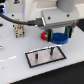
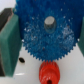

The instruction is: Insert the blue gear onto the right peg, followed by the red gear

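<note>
The blue gear [image 1: 60, 39] is held above the white table, and in the wrist view the blue gear [image 2: 44, 31] fills most of the picture with its centre hub showing. My gripper [image 1: 60, 34] is low over it, one finger on each side. A dark green finger pad [image 2: 10, 46] sits against the gear's teeth; the other finger is visible at the wrist view's right edge, and the grip is closed on the gear. The red gear [image 1: 46, 36] [image 2: 50, 73] rests beside the blue one, toward the exterior view's left. On the black-framed grey plate [image 1: 45, 59] the right peg [image 1: 51, 49] stands bare.
The plate's other peg [image 1: 36, 53] stands toward the exterior view's left. A small beige fixture [image 1: 18, 31] with a black cable sits at the back left. Dark background lies beyond the table's near edge.
</note>
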Robot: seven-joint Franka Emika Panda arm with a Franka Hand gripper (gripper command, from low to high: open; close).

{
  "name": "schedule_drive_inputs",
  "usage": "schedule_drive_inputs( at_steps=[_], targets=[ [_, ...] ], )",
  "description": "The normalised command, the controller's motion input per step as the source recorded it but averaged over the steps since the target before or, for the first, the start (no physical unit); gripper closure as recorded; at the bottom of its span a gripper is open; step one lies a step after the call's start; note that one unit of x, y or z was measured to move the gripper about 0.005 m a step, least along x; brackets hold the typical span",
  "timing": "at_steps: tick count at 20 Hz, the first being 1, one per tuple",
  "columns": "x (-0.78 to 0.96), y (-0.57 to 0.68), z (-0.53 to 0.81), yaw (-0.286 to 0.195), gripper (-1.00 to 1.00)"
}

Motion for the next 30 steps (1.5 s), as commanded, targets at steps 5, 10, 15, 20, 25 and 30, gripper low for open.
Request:
schedule_drive_inputs(
  at_steps=[5,10,15,20,25,30],
  targets=[
    [0.43,-0.28,-0.03,0.0,1.0],
    [0.26,-0.15,-0.04,0.0,1.0],
    [0.16,-0.08,-0.08,0.0,1.0],
    [0.05,0.01,0.17,0.0,1.0],
    [-0.03,0.01,0.25,0.0,1.0],
    [0.19,0.0,0.02,0.0,1.0]
  ],
)
